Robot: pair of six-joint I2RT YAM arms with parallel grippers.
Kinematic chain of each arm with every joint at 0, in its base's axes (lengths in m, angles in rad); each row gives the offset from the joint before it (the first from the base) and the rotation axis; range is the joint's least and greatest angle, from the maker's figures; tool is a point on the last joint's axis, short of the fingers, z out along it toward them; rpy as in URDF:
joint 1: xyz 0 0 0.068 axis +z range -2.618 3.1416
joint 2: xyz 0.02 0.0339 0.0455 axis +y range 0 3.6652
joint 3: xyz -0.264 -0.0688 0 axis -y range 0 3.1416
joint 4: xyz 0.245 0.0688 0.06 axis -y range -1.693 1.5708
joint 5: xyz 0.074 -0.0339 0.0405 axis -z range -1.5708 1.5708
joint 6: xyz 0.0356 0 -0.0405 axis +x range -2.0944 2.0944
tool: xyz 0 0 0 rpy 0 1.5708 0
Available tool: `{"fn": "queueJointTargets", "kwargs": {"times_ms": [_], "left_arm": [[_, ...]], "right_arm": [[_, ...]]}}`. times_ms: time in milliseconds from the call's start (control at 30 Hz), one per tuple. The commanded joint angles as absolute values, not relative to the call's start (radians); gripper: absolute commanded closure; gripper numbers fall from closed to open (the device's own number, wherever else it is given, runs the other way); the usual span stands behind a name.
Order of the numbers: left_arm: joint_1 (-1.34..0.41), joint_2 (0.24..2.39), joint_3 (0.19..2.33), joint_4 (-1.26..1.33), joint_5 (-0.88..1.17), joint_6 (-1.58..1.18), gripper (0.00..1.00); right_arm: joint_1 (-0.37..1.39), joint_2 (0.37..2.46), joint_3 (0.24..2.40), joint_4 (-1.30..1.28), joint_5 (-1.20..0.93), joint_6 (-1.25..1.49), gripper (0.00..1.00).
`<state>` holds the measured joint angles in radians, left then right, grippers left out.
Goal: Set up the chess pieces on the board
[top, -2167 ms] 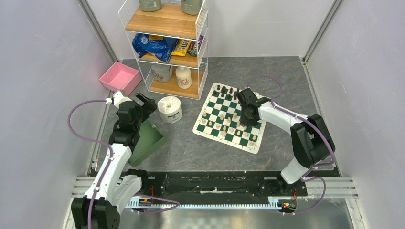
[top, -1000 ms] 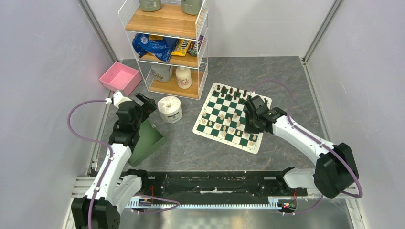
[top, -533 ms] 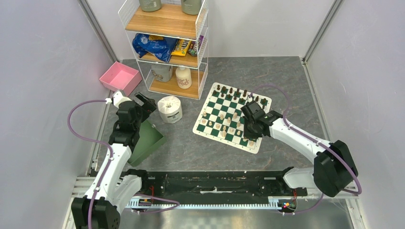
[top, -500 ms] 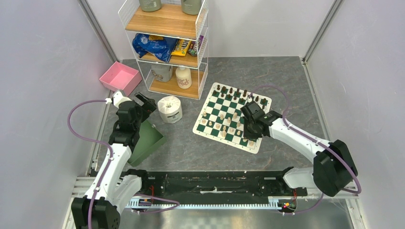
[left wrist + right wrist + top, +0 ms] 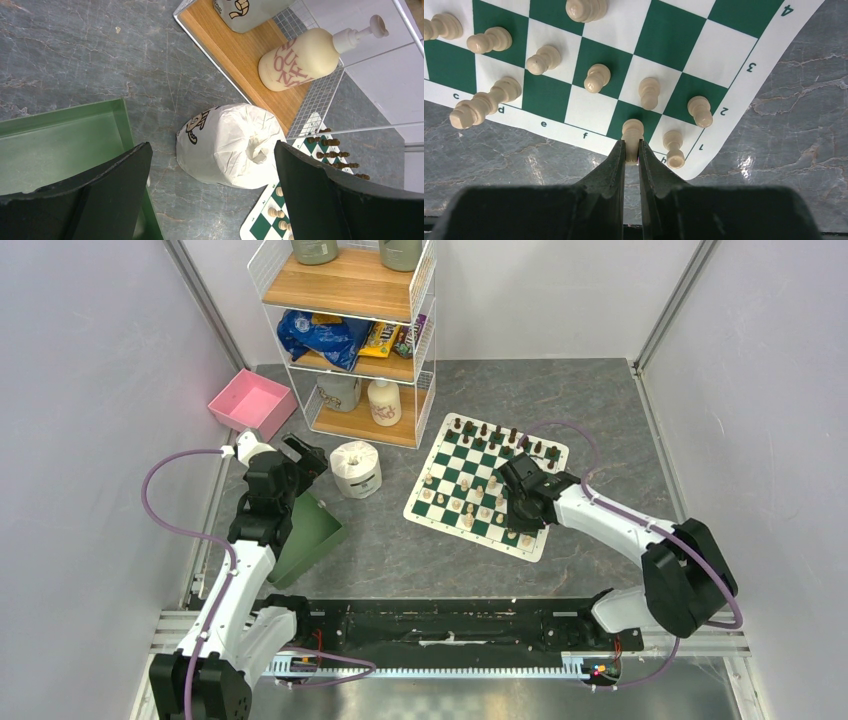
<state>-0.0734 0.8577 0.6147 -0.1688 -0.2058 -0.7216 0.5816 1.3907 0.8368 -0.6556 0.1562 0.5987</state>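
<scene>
Over board (image 5: 674, 30) corner, right pincer (image 5: 631, 150) grips piece (image 5: 632, 131).

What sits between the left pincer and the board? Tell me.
The toilet roll stands between left pincer and board, clearest in the top view.

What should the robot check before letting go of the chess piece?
1. Is the right end effector shut on the cream piece? Ok.
2. Is it over a green edge-row square of the board? Ok.
3. Is its base touching the board? Cannot tell.
4. Is the neighbouring cream piece clear of the fingers? Ok, but close.
5. Is the left end effector open, away by the toilet roll? Ok.
</scene>
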Motion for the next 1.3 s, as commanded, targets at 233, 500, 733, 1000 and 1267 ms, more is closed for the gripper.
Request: {"fn": "queueJointTargets", "kwargs": {"times_ms": [233,500,733,1000,1267], "left_arm": [[-0.068,0.864,0.620,-0.128,-0.203,-0.736,0.00],[-0.068,0.863,0.611,-0.126,-0.201,-0.738,0.00],[-0.067,0.862,0.609,-0.126,-0.204,-0.738,0.00],[-0.068,0.861,0.606,-0.126,-0.204,-0.736,0.00],[-0.068,0.860,0.605,-0.127,-0.205,-0.736,0.00]], "right_arm": [[0.589,1.401,0.826,-0.627,0.171,0.613,0.82],[0.589,1.409,0.821,-0.626,0.182,0.615,0.81],[0.588,1.420,0.814,-0.614,0.177,0.620,0.79],[0.589,1.407,0.819,-0.616,0.175,0.619,0.68],[0.589,1.352,0.871,-0.653,0.196,0.599,0.60]]}}
